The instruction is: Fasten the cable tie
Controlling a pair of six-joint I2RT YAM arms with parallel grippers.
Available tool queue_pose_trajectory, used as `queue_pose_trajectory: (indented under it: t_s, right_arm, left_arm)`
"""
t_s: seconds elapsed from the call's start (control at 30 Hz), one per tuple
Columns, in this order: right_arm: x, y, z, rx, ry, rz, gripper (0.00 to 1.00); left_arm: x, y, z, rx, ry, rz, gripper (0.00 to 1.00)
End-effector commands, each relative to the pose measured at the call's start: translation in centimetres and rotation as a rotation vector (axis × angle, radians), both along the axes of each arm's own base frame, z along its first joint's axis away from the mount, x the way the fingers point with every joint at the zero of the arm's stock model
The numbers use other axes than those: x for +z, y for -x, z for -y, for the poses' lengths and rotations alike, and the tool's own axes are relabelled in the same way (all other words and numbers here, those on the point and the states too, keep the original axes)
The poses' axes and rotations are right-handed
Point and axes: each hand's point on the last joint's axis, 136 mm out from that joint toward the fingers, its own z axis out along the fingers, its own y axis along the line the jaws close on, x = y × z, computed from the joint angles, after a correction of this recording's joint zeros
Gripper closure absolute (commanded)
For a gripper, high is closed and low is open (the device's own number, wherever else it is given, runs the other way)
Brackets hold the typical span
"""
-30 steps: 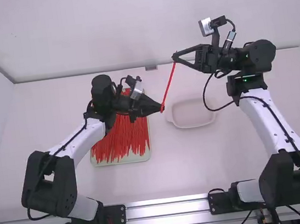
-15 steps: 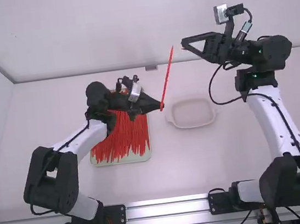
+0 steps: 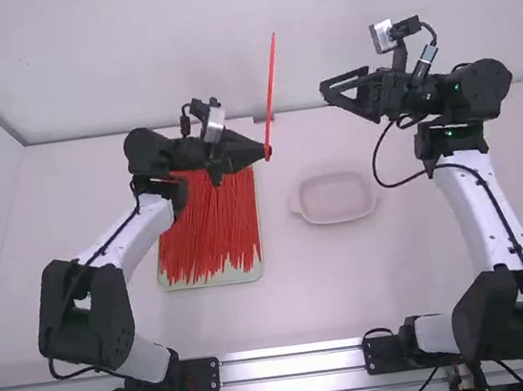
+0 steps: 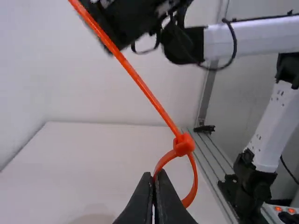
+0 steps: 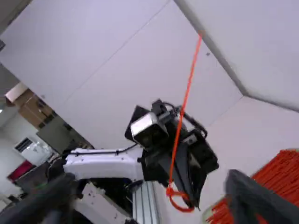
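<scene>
Cable tie (image 3: 267,108), red and thin, is up in the air above the table (image 3: 396,264), just right of the far end of the tray (image 3: 210,277) of spare red ties (image 3: 213,226). The left gripper (image 3: 260,150) is shut tight on its little loop (image 4: 192,184), just under the head (image 4: 183,144). This way the long tail (image 3: 270,64) stands up free and looks easy to reach. The tail goes through the head, so the tie is closed, but the loop seems loose. The right gripper (image 3: 325,89) is up high, well apart from the tail, fingers wide open, with nothing in them. It may need to grab the tail and pull. A white dish (image 3: 302,211) sits below.
</scene>
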Motion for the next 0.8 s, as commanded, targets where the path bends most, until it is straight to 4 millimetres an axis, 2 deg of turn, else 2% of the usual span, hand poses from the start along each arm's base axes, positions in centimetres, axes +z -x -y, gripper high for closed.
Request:
queue_pose_trajectory:
  t_s: [0.0, 0.13, 0.33, 0.5, 0.67, 0.77]
  right_arm:
    - [-0.1, 1.2, -1.0, 0.041, 0.011, 0.031, 0.02]
    - [0.0, 1.9, -2.8, 0.083, 0.001, 0.052, 0.02]
    - [0.6, 2.5, -4.9, 0.102, -0.030, 0.100, 0.02]
    - [0.8, 2.7, -5.8, 0.103, -0.045, 0.111, 0.02]
    - [0.7, 1.8, -6.4, 0.066, -0.064, 0.080, 0.00]
    - [0.7, 2.0, -6.6, 0.076, -0.064, 0.081, 0.13]
  left_arm:
    - [2.5, -0.2, -0.2, 0.005, 0.011, 0.035, 0.98]
    - [4.2, -0.1, 0.4, -0.010, 0.012, 0.066, 0.98]
    - [5.5, -0.5, 1.0, 0.008, 0.028, 0.053, 0.98]
    - [6.3, 0.1, 1.7, -0.013, 0.035, 0.059, 0.98]
    - [6.7, 0.5, 2.6, -0.024, 0.047, 0.045, 0.98]
    - [6.7, 0.4, 2.5, -0.020, 0.046, 0.043, 0.98]
